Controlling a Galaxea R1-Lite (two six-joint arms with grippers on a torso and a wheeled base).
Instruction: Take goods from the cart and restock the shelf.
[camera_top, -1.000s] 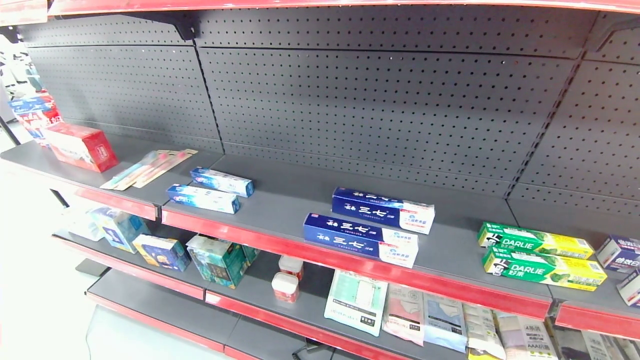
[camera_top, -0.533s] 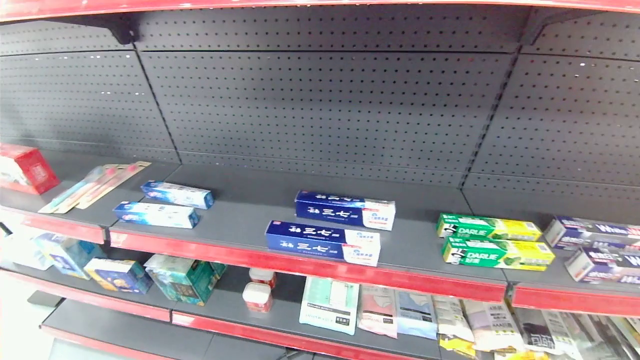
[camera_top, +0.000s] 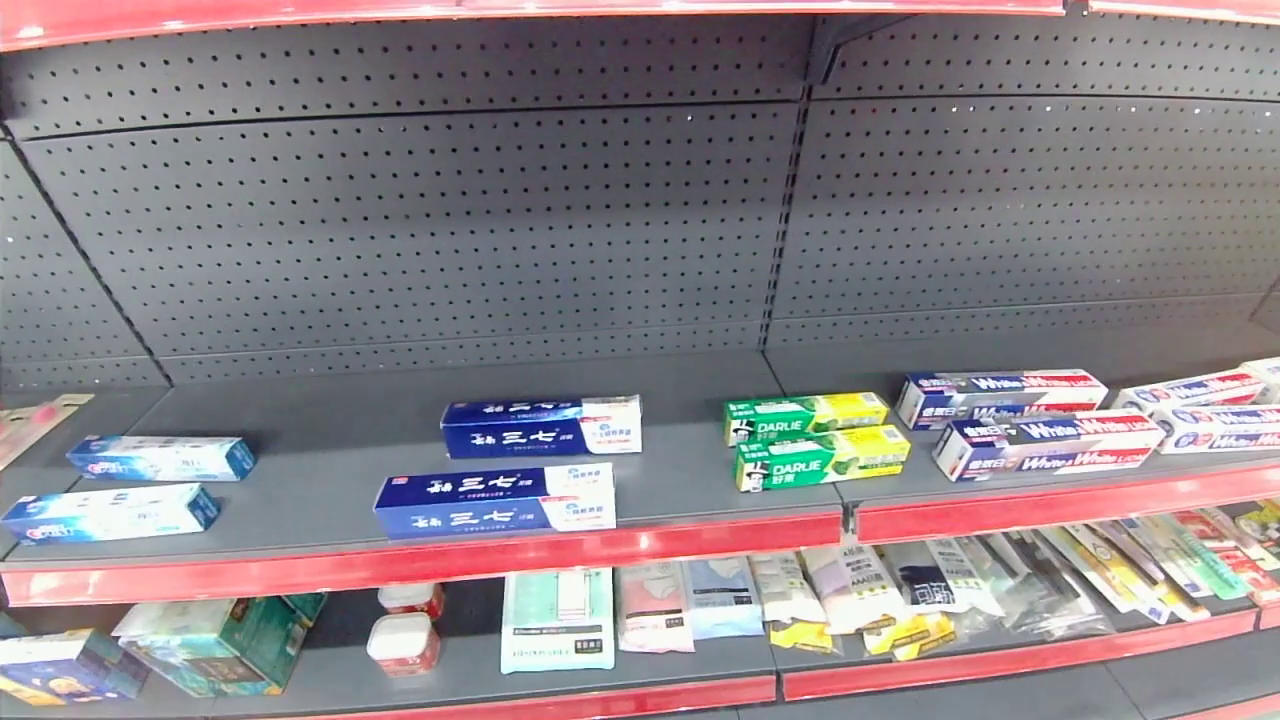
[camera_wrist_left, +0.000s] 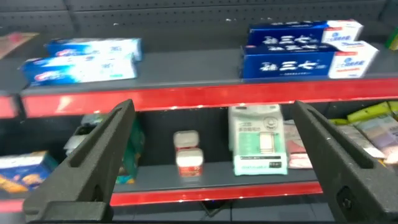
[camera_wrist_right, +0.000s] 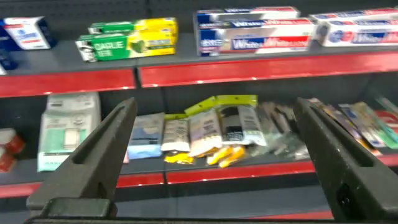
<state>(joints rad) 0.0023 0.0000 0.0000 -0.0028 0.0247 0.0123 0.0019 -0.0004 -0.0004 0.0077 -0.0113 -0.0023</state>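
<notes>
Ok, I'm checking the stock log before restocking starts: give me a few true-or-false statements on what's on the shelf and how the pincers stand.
1. The left pincer and the right pincer are both open and empty. True.
2. The green boxes lie on the lower shelf. False: they lie on the upper shelf, right of the blue boxes.
3. The two blue boxes lie one behind the other. True.
4. The jars stand beside the green boxes. False: they stand on the lower shelf, below the blue boxes.
</notes>
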